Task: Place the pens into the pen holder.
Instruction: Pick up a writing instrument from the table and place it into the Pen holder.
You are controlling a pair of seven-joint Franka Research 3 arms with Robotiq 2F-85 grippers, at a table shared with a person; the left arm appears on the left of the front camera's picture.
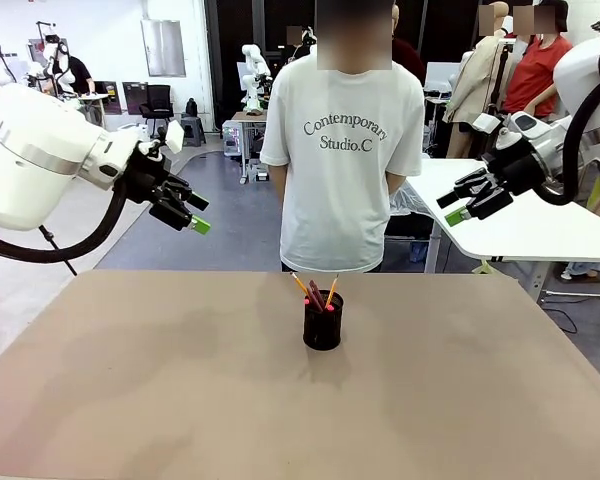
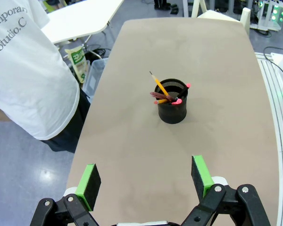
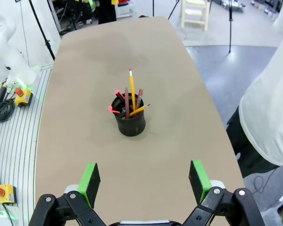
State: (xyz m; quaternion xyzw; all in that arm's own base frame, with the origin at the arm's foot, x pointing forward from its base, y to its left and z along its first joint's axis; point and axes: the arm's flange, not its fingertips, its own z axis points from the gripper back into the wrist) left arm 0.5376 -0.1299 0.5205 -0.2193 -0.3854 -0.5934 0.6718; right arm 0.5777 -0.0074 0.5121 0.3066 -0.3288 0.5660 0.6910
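Several pens (image 2: 166,94) standing tilted inside the pen holder (image 2: 171,108), lower ends hidden by its black mesh; exact count hard to settle. Well ahead of the left gripper (image 2: 146,178), fingers spread wide, empty. Likewise ahead of the right gripper (image 3: 145,175), also spread, empty. Both raised off the table (image 1: 130,400). Behind the cup, a person (image 1: 342,150), hands out of sight.

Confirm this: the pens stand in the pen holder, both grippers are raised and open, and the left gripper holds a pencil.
One error: the left gripper holds nothing, as the left wrist view shows. The pens do stand in the pen holder, and the right gripper is open too.
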